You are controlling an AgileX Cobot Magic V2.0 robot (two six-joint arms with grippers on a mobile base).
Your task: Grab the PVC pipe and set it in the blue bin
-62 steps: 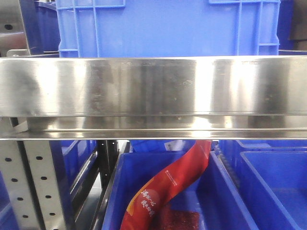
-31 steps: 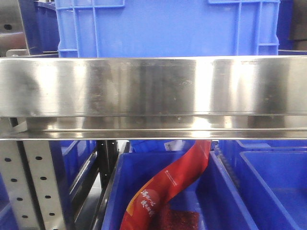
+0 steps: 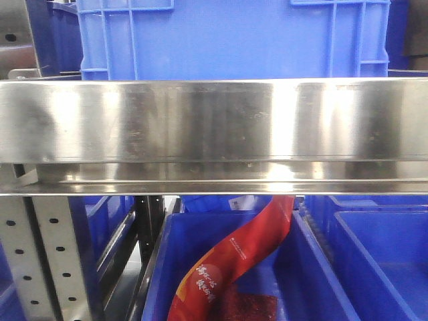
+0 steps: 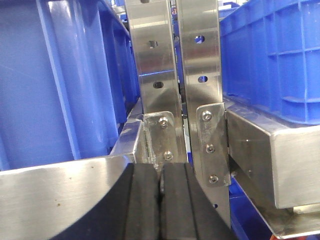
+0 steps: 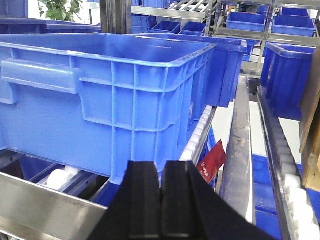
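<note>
A stainless steel shelf rail (image 3: pixel 214 120) spans the front view horizontally. Below it, a red printed package (image 3: pixel 234 261) leans diagonally. A perforated steel upright (image 3: pixel 57 254) stands at lower left. In the left wrist view, two perforated uprights (image 4: pixel 172 75) rise directly ahead, fastened by screwed brackets (image 4: pixel 212 145). In the right wrist view, white rollers (image 5: pixel 197 135) run ahead; a potted plant (image 5: pixel 60 9) shows far upper left.

Blue bin (image 5: pixel 100 95): large moulded plastic crate, ribbed walls, thick rim, handle recess at left of the right wrist view; open top, interior not visible. Sits upright on the roller shelf, filling the frame's left half. Front view: same crate (image 3: pixel 234 37) at top centre.

PVC pipe: not visible.
</note>
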